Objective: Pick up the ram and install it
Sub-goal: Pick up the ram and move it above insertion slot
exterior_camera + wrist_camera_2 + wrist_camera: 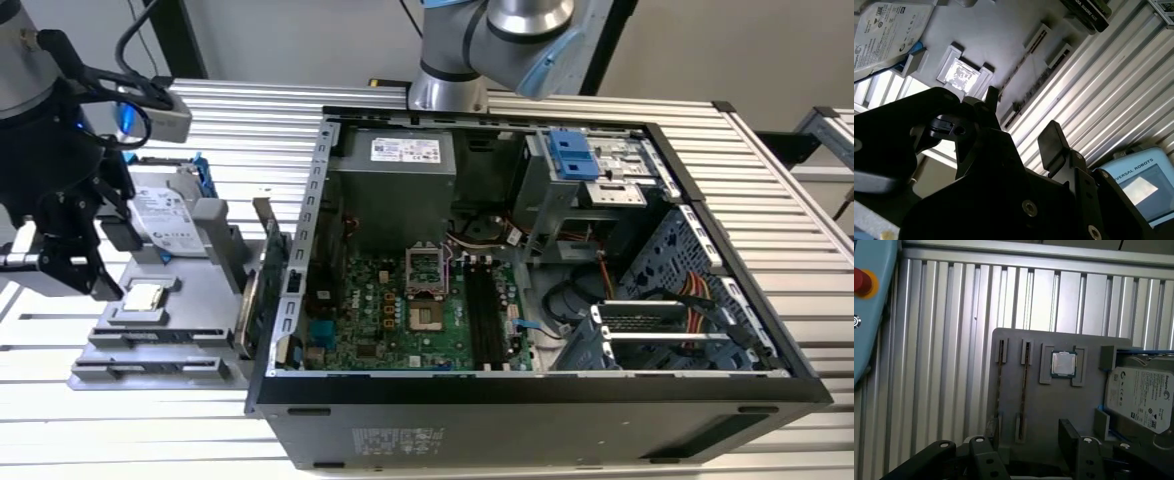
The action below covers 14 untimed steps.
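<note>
Exterior view has the open computer case (534, 405) on the slatted table (240, 120), with the grey tray (140, 348) just beside it toward that view's left. Above the tray hangs the gripper (1029, 436), fingers spread wide and empty; in the first wrist view the ram (1023, 390) stands on edge in a tray slot beneath them.

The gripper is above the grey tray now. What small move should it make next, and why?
Likely a short, straight descent. The gripper is open above the grey tray, and the ram stands on edge in its slot roughly between the fingers, not yet touched. A second thin stick stands beside it, so the descent should be slow.
</note>
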Each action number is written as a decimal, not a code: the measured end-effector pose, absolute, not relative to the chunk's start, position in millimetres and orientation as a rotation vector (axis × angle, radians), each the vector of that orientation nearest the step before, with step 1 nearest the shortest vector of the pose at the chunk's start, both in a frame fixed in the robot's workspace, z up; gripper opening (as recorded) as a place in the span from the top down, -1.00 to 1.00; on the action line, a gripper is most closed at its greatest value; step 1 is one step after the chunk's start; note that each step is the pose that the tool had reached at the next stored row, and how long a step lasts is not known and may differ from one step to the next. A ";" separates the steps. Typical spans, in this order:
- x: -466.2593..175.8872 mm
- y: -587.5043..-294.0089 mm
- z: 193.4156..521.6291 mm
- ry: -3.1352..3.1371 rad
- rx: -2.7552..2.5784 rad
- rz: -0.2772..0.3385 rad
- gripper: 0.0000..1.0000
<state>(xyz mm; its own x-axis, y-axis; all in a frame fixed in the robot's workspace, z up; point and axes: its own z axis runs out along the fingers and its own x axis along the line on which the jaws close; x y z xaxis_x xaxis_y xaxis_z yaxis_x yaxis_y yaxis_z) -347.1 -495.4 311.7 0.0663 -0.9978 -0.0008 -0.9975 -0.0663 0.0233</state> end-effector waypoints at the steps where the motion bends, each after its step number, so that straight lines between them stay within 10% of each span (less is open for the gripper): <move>1: -347.1 -495.4 311.1 -2.135 2.282 -0.026 -1.00; 14: -347.1 -498.5 302.4 -2.135 2.282 -0.026 -1.00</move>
